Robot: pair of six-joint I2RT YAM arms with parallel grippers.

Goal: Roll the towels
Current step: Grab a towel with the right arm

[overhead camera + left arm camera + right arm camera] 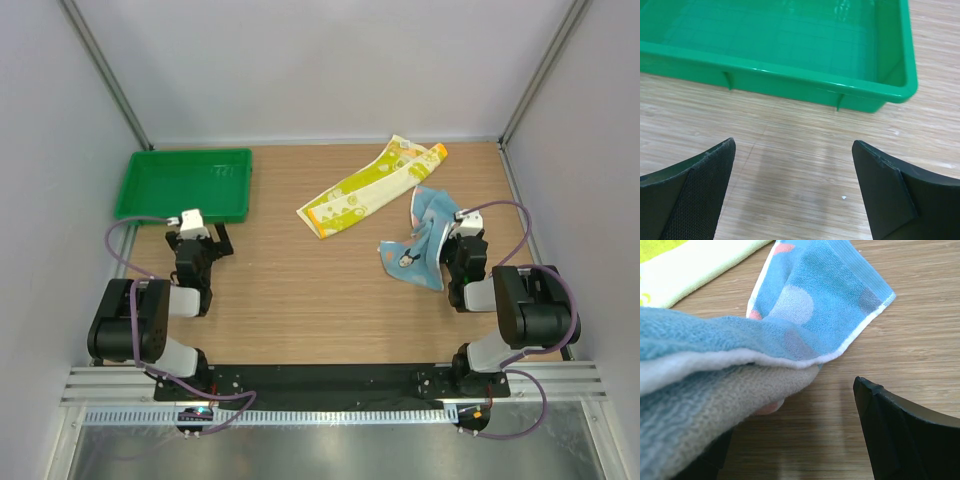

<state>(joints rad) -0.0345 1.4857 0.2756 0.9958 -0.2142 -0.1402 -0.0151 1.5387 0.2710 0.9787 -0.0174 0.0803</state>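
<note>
Right gripper (438, 243) low, jaws wide, touching blue towel (420, 268).

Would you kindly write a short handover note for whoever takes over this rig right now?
Left gripper: open and empty, over bare table just in front of the green tray.
Right gripper: open, at the blue towel. The crumpled cloth drapes over one finger but is not clamped.
Yellow-green towel: stretched out diagonally toward the back, unrolled, beside the blue one.
Done: neither towel is rolled.
Left: roll both towels.
</note>
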